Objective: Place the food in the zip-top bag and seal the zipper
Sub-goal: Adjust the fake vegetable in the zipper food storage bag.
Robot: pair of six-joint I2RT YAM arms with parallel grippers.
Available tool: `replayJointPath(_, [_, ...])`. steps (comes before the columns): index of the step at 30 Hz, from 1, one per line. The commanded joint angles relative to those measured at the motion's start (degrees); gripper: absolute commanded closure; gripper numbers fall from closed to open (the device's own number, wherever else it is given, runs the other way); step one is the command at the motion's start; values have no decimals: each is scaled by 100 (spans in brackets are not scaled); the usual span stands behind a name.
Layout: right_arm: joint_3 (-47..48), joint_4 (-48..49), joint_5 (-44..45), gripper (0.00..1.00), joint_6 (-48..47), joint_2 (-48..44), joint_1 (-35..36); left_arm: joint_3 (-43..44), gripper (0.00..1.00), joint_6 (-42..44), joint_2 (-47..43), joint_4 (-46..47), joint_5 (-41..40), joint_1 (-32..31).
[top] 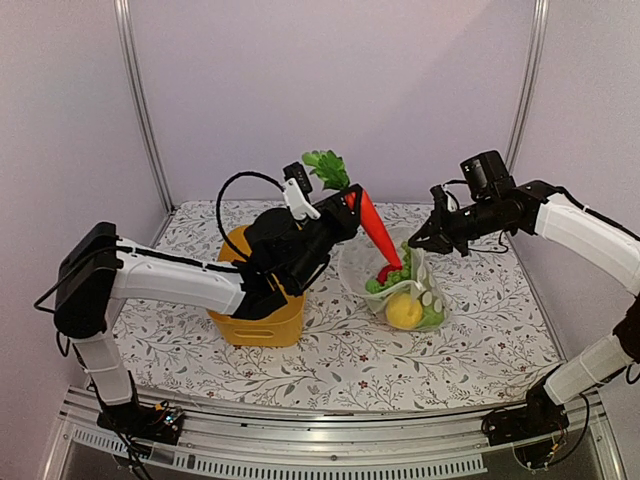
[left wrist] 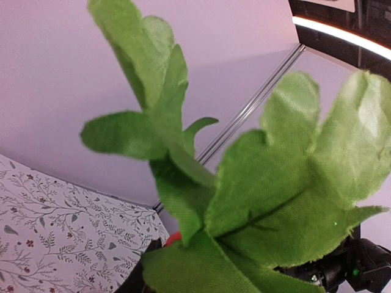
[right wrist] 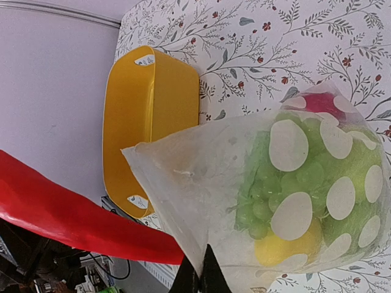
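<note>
Carrot (top: 375, 228) is the piece in play. It hangs over the counter (top: 480, 330) in the left hand (top: 346, 207), which is closed narrow on it just below the leafy crown (top: 327, 168). From above, its long axis runs from the crown at 11 o'clock down to the tip at 5 o'clock. That tip appears to sit at, or just inside, the mouth of the zip-top bag (top: 428, 296). The bag lies on the counter at 5 o'clock from the left hand, with the lemon (top: 404, 311) and green pieces already inside. At the bag's 12 o'clock the right hand (top: 415, 243) is pinched tight on the upper lip, lifting the mouth open toward the carrot. The yellow tub (top: 262, 322) stands at the bag's 9 o'clock, apart from it. The next move probably belongs to the left arm: slide the carrot along its own axis toward 5 o'clock, then let go. The zipper cannot be made out here.
</note>
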Motion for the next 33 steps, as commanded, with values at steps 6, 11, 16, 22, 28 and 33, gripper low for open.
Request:
replayJointPath(6, [754, -164, -264, 100, 183, 66, 9, 275, 100, 92, 1268, 1132, -137, -251])
replayJointPath(11, [631, -134, -132, 100, 273, -27, 6, 355, 100, -541, 1657, 1316, -139, -390])
replayJointPath(16, [318, -111, -153, 100, 202, -162, 12, 554, 100, -1307, 1535, 258, 107, -374])
replayJointPath(22, [192, -75, -34, 100, 48, -326, 14, 702, 93, -2939, 1384, -765, 1513, -98])
replayJointPath(28, [233, 25, 70, 100, -94, -367, 14, 555, 100, -2916, 552, -1431, 1426, 190])
replayJointPath(33, [167, 241, 59, 100, -136, -358, 10, 1225, 93, -3317, 817, -2802, 2401, 297])
